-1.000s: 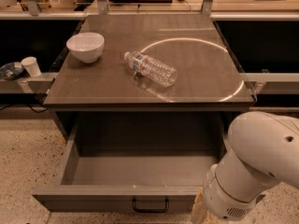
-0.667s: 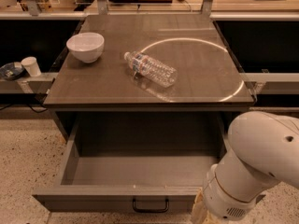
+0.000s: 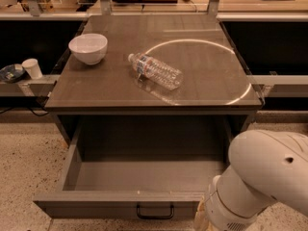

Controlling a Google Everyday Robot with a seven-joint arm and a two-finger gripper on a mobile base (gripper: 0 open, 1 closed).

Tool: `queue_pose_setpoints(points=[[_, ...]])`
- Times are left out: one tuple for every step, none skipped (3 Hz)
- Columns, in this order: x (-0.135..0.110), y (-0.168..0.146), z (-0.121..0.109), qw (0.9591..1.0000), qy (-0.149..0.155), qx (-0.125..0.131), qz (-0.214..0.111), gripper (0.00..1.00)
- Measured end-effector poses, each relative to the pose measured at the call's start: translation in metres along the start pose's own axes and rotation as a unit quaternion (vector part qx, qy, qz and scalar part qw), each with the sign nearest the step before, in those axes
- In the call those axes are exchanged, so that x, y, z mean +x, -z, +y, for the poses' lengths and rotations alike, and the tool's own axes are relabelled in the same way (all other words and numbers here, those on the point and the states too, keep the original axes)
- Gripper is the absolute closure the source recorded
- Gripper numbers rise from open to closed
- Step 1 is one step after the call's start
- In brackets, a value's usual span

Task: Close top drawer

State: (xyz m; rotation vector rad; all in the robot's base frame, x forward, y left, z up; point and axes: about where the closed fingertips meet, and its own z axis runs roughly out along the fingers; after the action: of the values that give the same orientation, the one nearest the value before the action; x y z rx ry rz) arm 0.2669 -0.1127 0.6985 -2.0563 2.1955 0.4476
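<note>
The top drawer [image 3: 120, 203] is pulled wide open below the brown tabletop. It is a deep grey metal box with tall sides, and its inside is bare. Its flat front has one black loop handle [image 3: 155, 211] at the centre, near the bottom edge of the view. My white arm [image 3: 262, 182] fills the lower right corner and reaches down past the right end of the drawer front. The gripper itself is below the frame and out of view.
A white bowl [image 3: 88, 48] stands at the back left of the tabletop [image 3: 202, 76]. A clear plastic water bottle [image 3: 156, 71] lies on its side near the middle. A small white cup [image 3: 32, 68] sits on a ledge at the left. Speckled floor surrounds the cabinet.
</note>
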Motion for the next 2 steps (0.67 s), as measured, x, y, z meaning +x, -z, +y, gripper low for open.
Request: queue_pose_setpoints(points=[[0.0016,-0.0101,-0.0048,0.9999,-0.001,0.01,0.013,1.0],[0.0035,-0.0185,-0.0082,0.9996,-0.011,0.006,0.027,1.0]])
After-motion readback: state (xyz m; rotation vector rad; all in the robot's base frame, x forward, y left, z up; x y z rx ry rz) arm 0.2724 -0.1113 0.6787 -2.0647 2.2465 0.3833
